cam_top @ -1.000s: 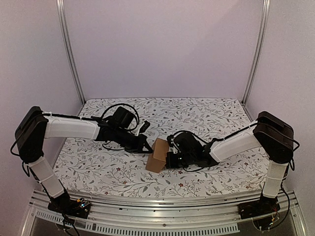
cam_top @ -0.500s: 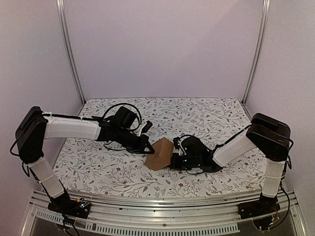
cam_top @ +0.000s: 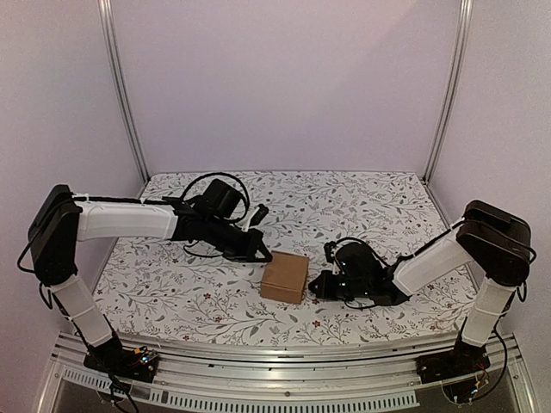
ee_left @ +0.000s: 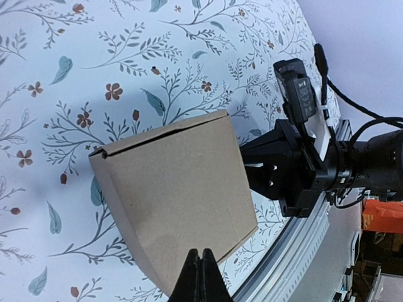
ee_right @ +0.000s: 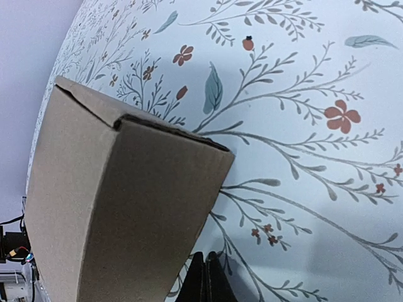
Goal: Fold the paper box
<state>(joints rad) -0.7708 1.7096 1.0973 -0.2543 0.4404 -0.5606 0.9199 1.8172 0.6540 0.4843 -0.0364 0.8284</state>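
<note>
The paper box (cam_top: pixel 285 278) is a closed brown cardboard cube resting flat on the floral table near the front middle. It also shows in the left wrist view (ee_left: pixel 173 195) and the right wrist view (ee_right: pixel 119 207). My left gripper (cam_top: pixel 262 255) is shut and empty, its tips (ee_left: pixel 199 277) just above the box's back left corner. My right gripper (cam_top: pixel 317 287) is shut and empty, its tips (ee_right: pixel 206 280) low on the table just right of the box, a small gap apart from it.
The floral table cover (cam_top: pixel 379 206) spreads behind and to both sides of the box. A metal rail (cam_top: pixel 284 348) runs along the table's front edge. Lilac walls and two upright metal posts (cam_top: pixel 120 86) close in the back.
The box has gone from tilted on edge to lying flat on the table. My right gripper has drawn back to the right, away from it. My left gripper has barely moved.
</note>
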